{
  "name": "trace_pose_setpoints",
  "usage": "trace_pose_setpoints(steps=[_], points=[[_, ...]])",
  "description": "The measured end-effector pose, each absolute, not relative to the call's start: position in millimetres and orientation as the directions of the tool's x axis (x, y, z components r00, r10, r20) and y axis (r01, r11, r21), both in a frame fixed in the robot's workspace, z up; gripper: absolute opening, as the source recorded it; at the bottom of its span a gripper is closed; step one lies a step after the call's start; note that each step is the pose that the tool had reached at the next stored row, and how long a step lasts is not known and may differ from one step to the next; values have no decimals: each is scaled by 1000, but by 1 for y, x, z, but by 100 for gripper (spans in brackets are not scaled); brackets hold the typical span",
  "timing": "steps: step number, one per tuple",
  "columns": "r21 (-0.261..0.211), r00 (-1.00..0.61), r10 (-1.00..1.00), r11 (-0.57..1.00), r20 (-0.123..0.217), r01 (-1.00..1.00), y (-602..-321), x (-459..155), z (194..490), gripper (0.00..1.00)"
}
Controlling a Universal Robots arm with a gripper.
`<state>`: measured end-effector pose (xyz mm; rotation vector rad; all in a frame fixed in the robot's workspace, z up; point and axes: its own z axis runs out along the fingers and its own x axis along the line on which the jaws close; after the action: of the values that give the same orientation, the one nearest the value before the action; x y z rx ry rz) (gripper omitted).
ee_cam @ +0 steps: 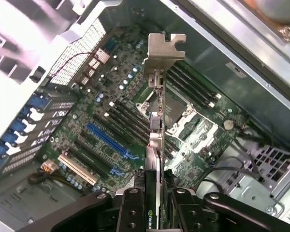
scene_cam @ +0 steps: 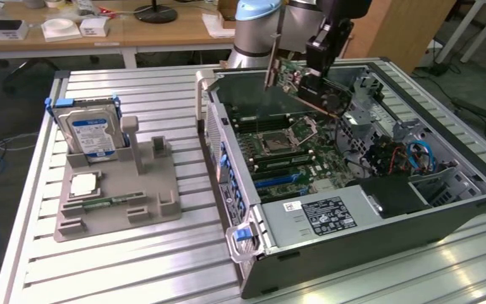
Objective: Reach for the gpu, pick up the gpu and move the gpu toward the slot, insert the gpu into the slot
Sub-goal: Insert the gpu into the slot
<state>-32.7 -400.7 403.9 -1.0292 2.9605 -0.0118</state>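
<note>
My gripper (scene_cam: 316, 75) is shut on the gpu (scene_cam: 300, 85), a dark card held tilted in the air over the far end of the open computer case (scene_cam: 378, 221). The card's silver bracket (scene_cam: 270, 71) points to the exterior view's left. In the wrist view the gpu (ee_cam: 156, 140) shows edge-on between the black fingers (ee_cam: 131, 209), with its bracket (ee_cam: 163, 46) at the far end. The slot (ee_cam: 109, 140), a long blue strip on the green motherboard (ee_cam: 135, 82), lies below and to one side of the card, apart from it. The same slot (scene_cam: 275, 180) shows near the case's front wall.
The square processor socket (scene_cam: 278, 140) and black memory slots sit under the card. Cables and a drive cage (scene_cam: 412, 155) fill the case's right side. On the ribbed metal table (scene_cam: 142, 266), a grey fixture (scene_cam: 116, 190) holds a blue-labelled hard drive (scene_cam: 91, 130).
</note>
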Motion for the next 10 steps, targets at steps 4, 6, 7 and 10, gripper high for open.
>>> trace_pose_setpoints(steps=[4,6,7,10], points=[[-9,-741,-672,741,-4,-672,-401,-33,404,26],[-9,-717,-698,717,-4,-697,-401,-33,403,26],[-9,-705,-709,705,-4,-709,-401,-33,403,26],[-10,-668,-744,668,-4,-744,-401,-33,403,26]])
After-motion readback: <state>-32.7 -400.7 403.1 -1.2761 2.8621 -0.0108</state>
